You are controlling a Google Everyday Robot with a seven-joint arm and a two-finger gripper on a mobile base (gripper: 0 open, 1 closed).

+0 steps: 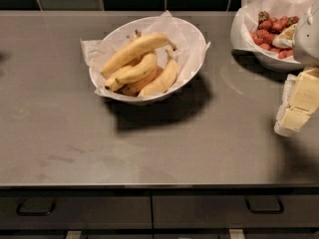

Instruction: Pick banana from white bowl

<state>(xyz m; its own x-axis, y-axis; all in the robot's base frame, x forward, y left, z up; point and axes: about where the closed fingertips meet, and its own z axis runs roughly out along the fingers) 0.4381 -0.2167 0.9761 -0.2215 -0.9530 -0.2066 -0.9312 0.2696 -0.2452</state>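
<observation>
The white bowl [192, 36], lined with crinkled white paper, stands at the back middle of the grey counter. Several yellow bananas lie in it. The longest banana [134, 50] lies on top, slanting from lower left to upper right, with its dark stem tip at the upper right. My gripper [295, 106] hangs at the right edge of the view, well to the right of the white bowl and above the counter. It holds nothing that I can see.
A second paper-lined bowl with red strawberries [271, 31] stands at the back right, just behind my gripper. A dark tiled wall runs along the back. The counter's front edge has drawers with dark handles [36, 209] below it.
</observation>
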